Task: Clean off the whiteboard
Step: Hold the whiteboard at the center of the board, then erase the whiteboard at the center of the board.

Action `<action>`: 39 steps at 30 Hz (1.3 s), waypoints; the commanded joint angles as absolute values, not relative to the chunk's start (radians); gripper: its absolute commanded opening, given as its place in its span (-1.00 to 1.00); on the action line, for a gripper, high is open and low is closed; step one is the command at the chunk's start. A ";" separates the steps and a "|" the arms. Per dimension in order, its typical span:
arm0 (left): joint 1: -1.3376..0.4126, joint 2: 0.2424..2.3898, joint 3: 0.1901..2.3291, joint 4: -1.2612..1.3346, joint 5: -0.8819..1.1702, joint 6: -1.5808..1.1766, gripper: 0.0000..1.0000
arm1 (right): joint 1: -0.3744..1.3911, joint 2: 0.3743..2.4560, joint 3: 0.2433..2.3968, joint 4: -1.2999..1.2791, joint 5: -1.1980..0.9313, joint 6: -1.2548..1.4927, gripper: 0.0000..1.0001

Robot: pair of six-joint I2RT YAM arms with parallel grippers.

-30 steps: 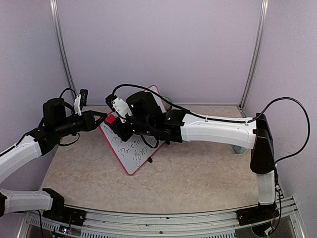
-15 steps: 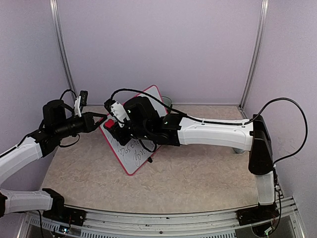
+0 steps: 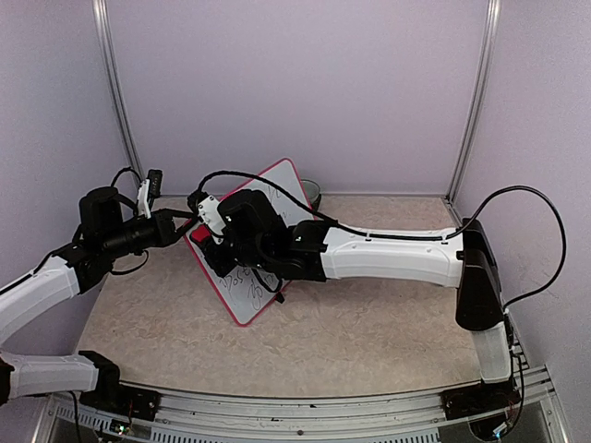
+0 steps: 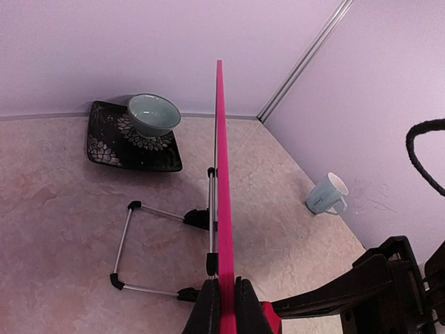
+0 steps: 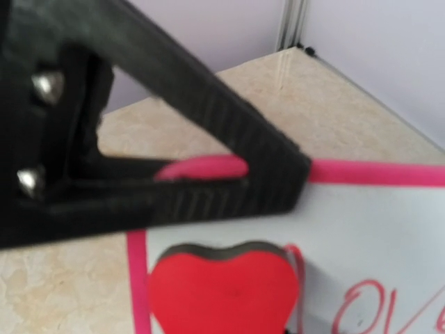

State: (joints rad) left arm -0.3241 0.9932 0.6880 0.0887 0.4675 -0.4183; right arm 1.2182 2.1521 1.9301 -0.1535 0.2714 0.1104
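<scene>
Beige marbled table (image 3: 369,323) with lilac walls around it is your workspace. On it the whiteboard (image 3: 242,297) stands left of centre, tilted back on a wire stand (image 4: 123,243) with black feet, one corner raised toward the back wall. Handwriting covers the part of its white face that you can see.

Your left claw (image 3: 187,221) is clamped on the board's pink frame at the left edge. In the left wrist view, the frame runs edge-on straight up from between the two closed fingers (image 4: 206,309).

Your right claw (image 3: 208,238) reaches across the board from the right and grips a red heart-shaped eraser (image 5: 222,289). The eraser sits at the white face just inside the frame, close to where the left claw bites. You cannot tell whether it touches the surface.

Behind the board, a pale bowl (image 4: 153,113) rests on a dark patterned plate (image 4: 104,142) near the back wall. A light blue mug (image 4: 325,195) stands further off by the side wall.
</scene>
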 commanded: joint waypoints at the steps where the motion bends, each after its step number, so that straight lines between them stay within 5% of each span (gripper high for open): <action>1: -0.325 0.990 0.678 0.118 0.498 -0.425 -1.00 | 1.240 2.192 1.986 -0.132 0.376 0.094 -0.38; 28: -0.330 0.995 0.686 0.102 0.463 -0.415 -1.00 | 1.264 2.175 1.790 -0.154 0.415 0.147 -0.40; 39: -0.330 0.997 0.686 0.103 0.466 -0.412 -1.00 | 1.264 2.168 1.889 -0.150 0.439 0.096 -0.41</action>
